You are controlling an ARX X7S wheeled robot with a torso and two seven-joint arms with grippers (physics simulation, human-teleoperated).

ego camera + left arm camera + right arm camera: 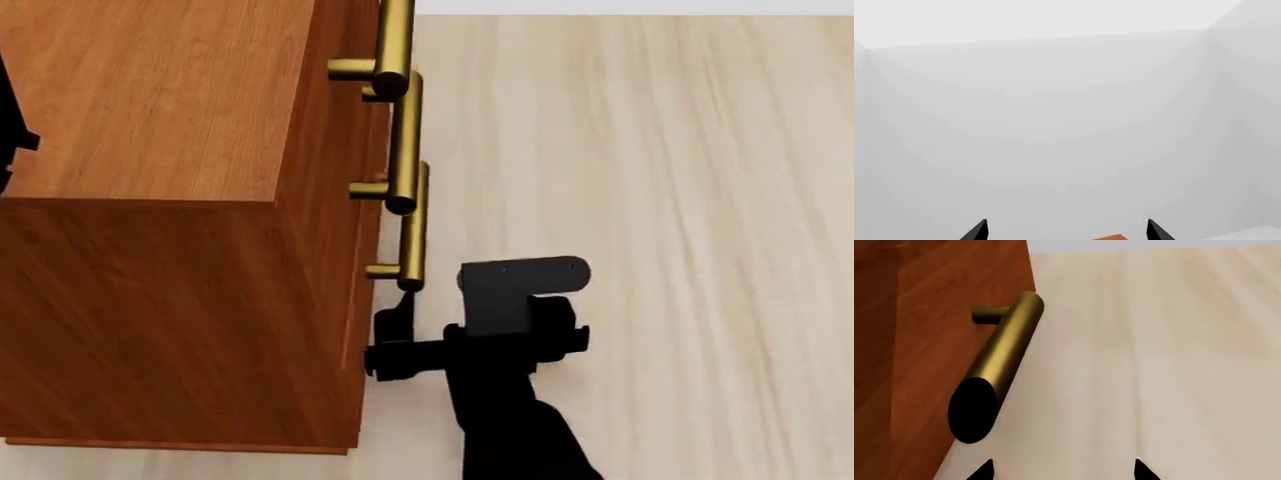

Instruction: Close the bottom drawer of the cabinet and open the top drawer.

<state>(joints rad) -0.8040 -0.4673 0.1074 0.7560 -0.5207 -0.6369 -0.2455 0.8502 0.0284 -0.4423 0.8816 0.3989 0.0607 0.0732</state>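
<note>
My right tool [390, 345] sits against the front face of the cabinet [174, 200], just below the lowest brass handle [415, 230] in the head view; its fingertips [984, 471] stand apart around nothing, so it is open. The handle runs toward eleven o'clock from the tips in the right wrist view, close but not touched. That handle belongs to the bottom drawer [363, 300], which looks pushed in flush with the cabinet front. The top drawer [350, 40] lies at twelve o'clock from the tool, also flush. My left tool [1066, 232] faces a blank pale wall, tips spread apart and holding nothing. Pale wooden floor [667, 200] stretches off at three o'clock.
</note>
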